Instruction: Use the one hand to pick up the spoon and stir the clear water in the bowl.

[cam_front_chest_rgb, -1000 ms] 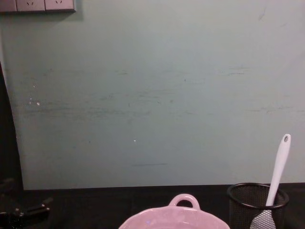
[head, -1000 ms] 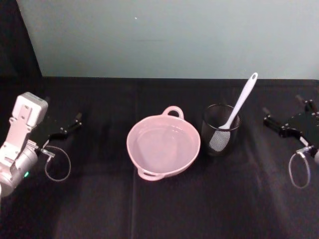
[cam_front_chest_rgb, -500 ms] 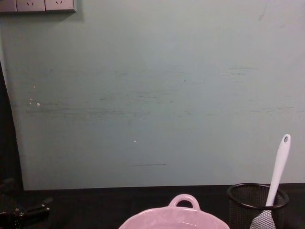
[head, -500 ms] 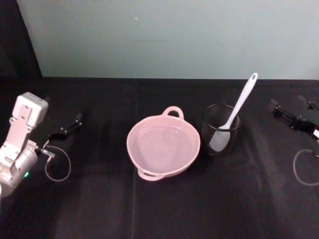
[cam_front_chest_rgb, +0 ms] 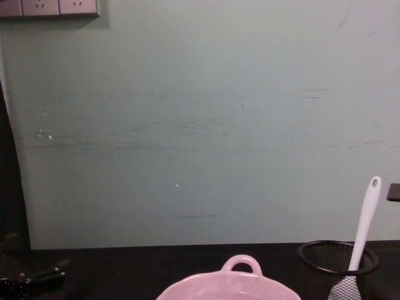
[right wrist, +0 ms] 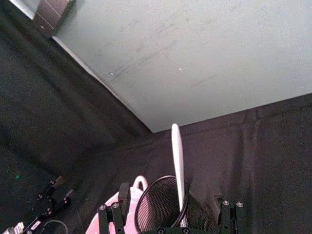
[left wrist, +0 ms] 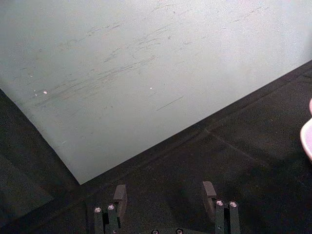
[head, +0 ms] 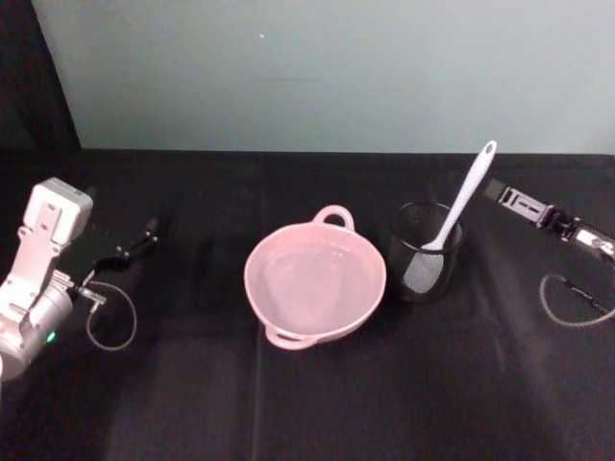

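White spoon (head: 466, 197) is standing head-down in black mesh cup (head: 399, 240), handle leaning up-right. Pink bowl (head: 248, 279) is sitting on counter (head: 288, 403) just left, holding clear water (head: 312, 283). Right end effector (right wrist: 170, 194) is hovering near handle, jaws apart.

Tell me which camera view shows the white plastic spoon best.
The head view: the white plastic spoon shows whole, handle tip to flat head, in the black wire-mesh cup. The chest view crops its head; the right wrist view shows mainly its handle.

We're scanning for writing and can read none: the white label (head: 524, 203) on the right gripper (head: 505, 194) stays too small to make out.
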